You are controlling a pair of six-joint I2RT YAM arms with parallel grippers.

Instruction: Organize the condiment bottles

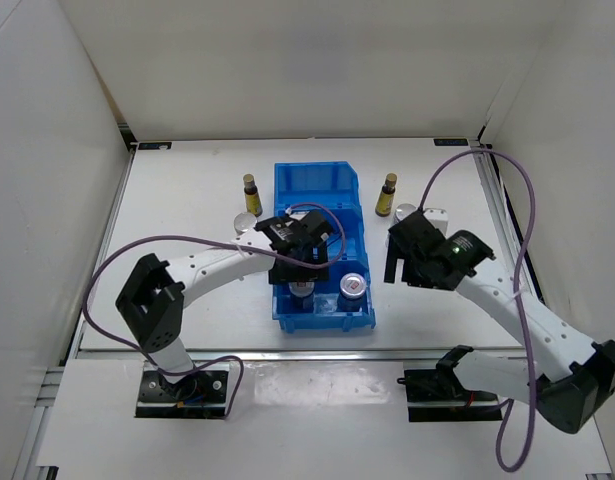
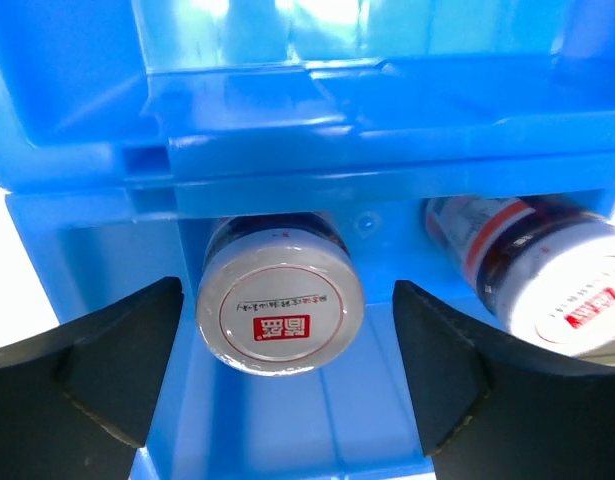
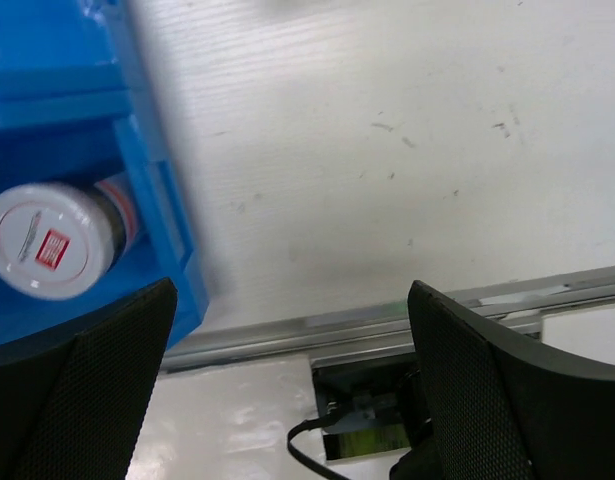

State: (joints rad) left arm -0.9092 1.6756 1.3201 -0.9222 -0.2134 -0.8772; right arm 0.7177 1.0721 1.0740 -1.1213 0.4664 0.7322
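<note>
Amber bottle [image 1: 250,192] and a silver-lidded jar [image 1: 247,224] are stood on the table [image 1: 177,210], left of the blue bin [image 1: 317,180]. The left gripper [image 2: 287,300] is held wide open in the bin's near compartment, with a dark, white-lidded bottle [image 2: 280,315] sat between its fingers, untouched. A second dark, white-lidded bottle [image 2: 547,270] is parked beside it. Right of the bin, the right gripper [image 3: 292,290] is spread open and empty, with a second amber bottle [image 1: 387,193] and second jar [image 1: 407,212] near it

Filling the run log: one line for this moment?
left gripper open, straddling dark, white-lidded bottle in bin | right gripper open, empty | amber bottles outside bin
</note>
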